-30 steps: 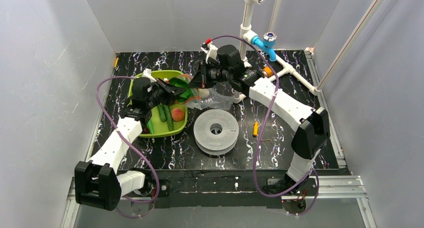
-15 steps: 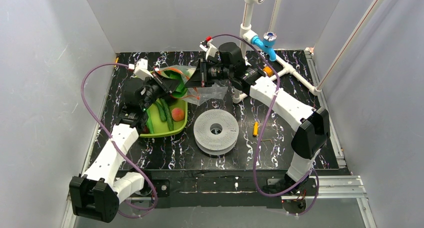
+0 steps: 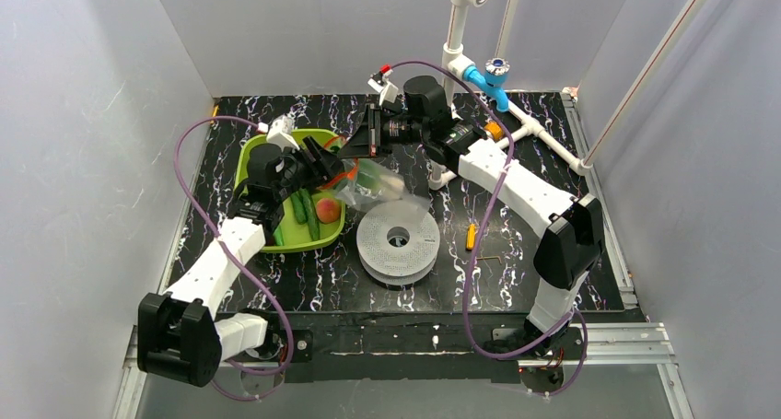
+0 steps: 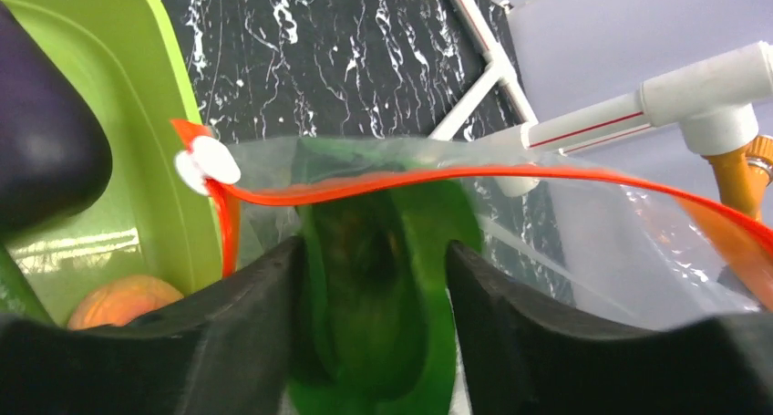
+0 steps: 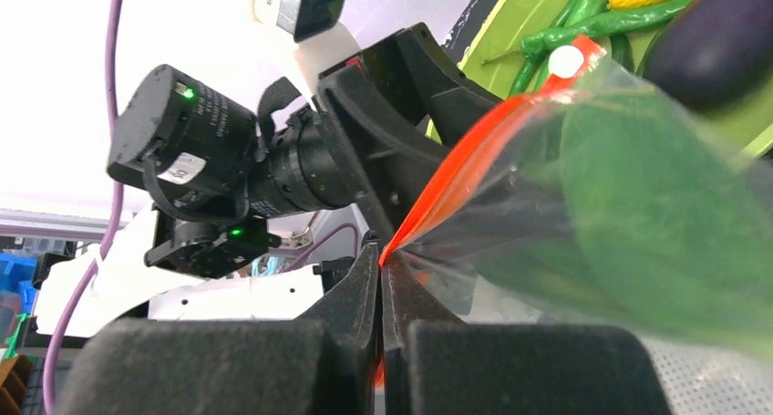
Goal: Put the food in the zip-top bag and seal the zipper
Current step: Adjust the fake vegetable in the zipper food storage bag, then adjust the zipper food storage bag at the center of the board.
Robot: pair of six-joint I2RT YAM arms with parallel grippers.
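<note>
Left pincer (image 4: 372, 251) spread; green leafy food (image 4: 383, 342) sits in the gap between its fingers and reaches past the zipper (image 4: 510, 173) into the zip-top bag (image 4: 592, 223). Can't tell if the fingers touch it. Zipper runs across just beyond the fingertips. Right pincer (image 5: 380, 255) pressed together, pinching the zipper; bag film and green food just ahead of it. Eggplant (image 4: 46, 150) and orange fruit (image 4: 118, 301) lie in the green tray (image 4: 155, 96), left of the left pincer

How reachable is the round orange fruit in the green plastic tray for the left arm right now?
Probably yes: the round orange fruit lies uncovered in the green plastic tray, and the left arm holds its open jaws close beside it.
</note>
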